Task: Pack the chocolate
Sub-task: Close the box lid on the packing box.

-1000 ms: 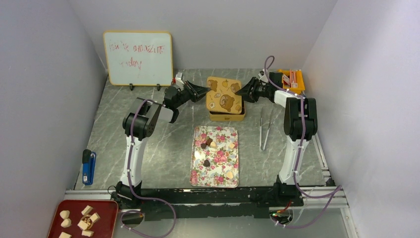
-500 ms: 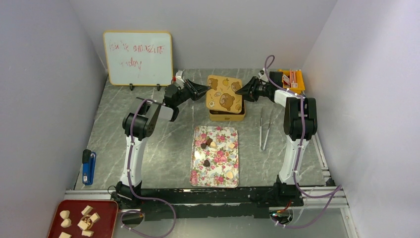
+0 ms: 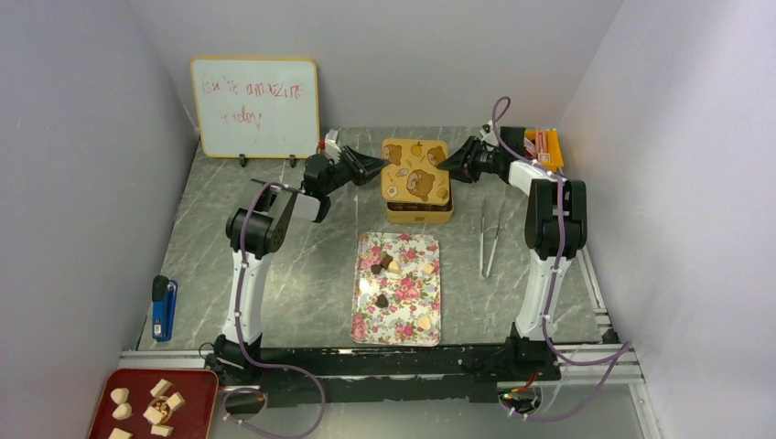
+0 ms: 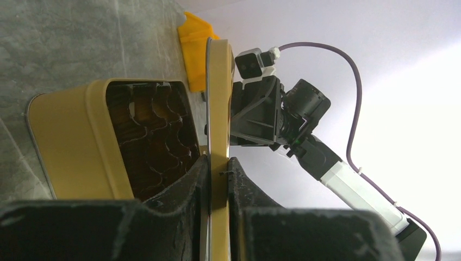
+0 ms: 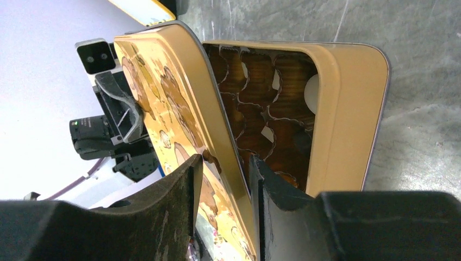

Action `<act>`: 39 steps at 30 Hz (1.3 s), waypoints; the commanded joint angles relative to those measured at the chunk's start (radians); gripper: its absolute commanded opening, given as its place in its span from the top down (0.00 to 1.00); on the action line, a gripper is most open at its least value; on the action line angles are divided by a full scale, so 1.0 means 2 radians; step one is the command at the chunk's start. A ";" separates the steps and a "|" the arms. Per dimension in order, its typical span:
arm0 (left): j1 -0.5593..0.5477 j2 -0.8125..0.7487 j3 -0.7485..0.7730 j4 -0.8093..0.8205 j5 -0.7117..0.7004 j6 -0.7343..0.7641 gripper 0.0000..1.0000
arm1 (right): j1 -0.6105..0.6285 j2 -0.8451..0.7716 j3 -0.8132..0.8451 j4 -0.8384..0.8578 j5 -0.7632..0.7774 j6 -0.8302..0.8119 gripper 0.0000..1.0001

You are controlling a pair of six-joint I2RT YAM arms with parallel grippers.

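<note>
1. The left gripper (image 3: 376, 165) is clamped on the left edge of the bear-printed lid (image 3: 416, 172), its jaws pressed against both faces.
2. The right gripper (image 3: 442, 165) straddles the lid's opposite edge. A thin gap shows beside 1 jaw, so I cannot tell whether it grips.
3. The lid hangs tilted above the open gold tin (image 3: 419, 215), and the brown moulded insert (image 4: 157, 136) is exposed.
4. The chocolates (image 3: 382, 300), dark and tan, lie scattered on the floral tray (image 3: 366, 322), just nearer the arm bases than the tin.
5. 1 pair of tongs (image 3: 490, 240) lies right of the tray.
</note>
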 commanded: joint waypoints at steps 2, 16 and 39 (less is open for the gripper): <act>-0.010 -0.015 0.004 -0.019 0.029 0.026 0.95 | 0.006 -0.047 0.027 -0.010 -0.015 -0.004 0.60; -0.015 -0.021 -0.004 -0.039 0.043 0.043 0.95 | 0.006 -0.067 0.011 -0.029 -0.009 -0.021 0.60; -0.027 -0.034 -0.012 -0.068 0.047 0.067 0.95 | 0.003 -0.079 -0.027 -0.032 -0.008 -0.041 0.60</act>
